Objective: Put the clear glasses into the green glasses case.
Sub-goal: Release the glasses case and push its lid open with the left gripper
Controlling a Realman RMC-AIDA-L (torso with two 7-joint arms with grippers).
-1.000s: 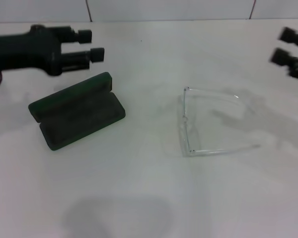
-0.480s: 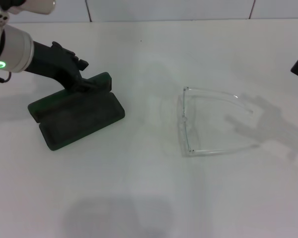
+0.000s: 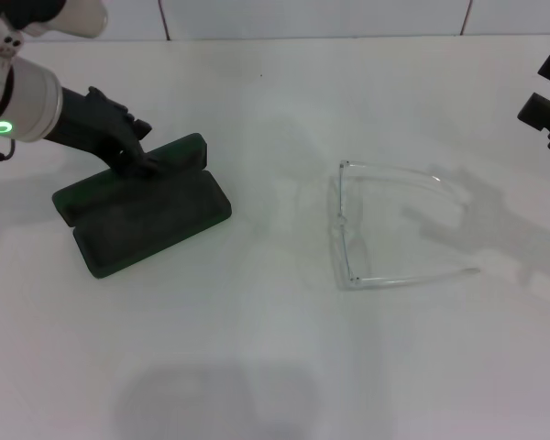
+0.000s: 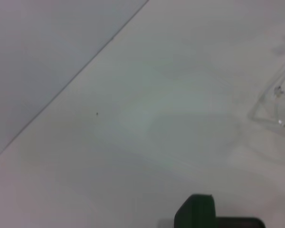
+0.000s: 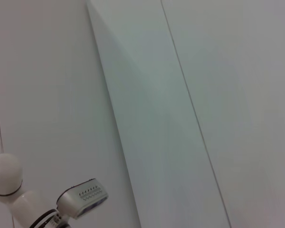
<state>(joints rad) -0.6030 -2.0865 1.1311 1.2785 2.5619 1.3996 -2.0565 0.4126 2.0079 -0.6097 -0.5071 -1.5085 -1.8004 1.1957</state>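
Case: the green glasses case (image 3: 142,206) lies on the white table (image 3: 275,367), left of centre, its long axis running from near-left to far-right. It stands open; its dark inside shows.
Left claw: the left gripper (image 3: 137,156) rests at the far long edge of the case, touching or just over it. Whether its fingers are spread or pressed together cannot be told from the head view, and its own wrist view shows only a green corner of the case.
Glasses: the clear glasses (image 3: 376,225) lie flat, right of centre, well apart from the case. The front faces left toward the case and runs near to far; both arms are unfolded and trail off to the right.
Right claw: the right gripper (image 3: 548,101) hangs at the far right edge, fingers spread, holding nothing.
Key relation: the glasses lie left of and nearer than the right claw, which is much the closer arm. The arms likely need folding before the glasses fit the case.
Stage: early, judging by the glasses not yet picked up.
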